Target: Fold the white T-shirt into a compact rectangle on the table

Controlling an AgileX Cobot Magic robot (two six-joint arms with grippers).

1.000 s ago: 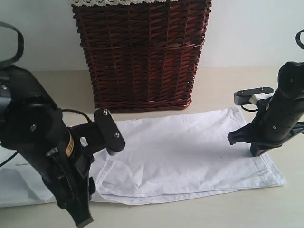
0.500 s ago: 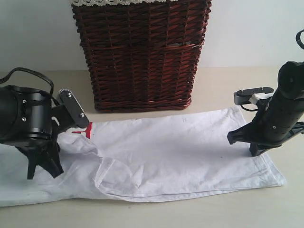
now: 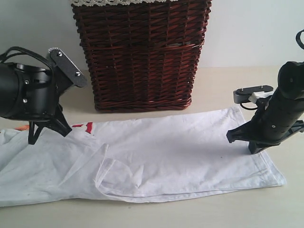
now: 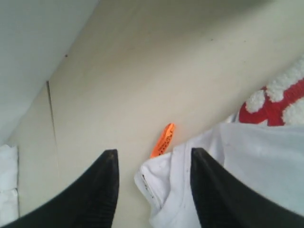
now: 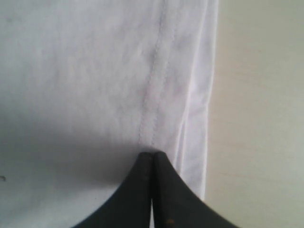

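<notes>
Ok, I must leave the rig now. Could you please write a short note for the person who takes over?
Left end effector: open, empty, at the red-print end of the white T-shirt.
Right end effector: shut, tips down on the shirt near its hem.
Shirt: a long band on the table, in front of the basket.
Done: it appears folded lengthwise.
Left: fold the ends in.

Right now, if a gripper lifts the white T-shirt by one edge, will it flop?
Probably: the white T-shirt lies in soft wrinkles with a loose fold, so it should drape limply. It looks thin, likely light. Pushed, it would probably bunch rather than slide, since the shut right gripper rests on it.
</notes>
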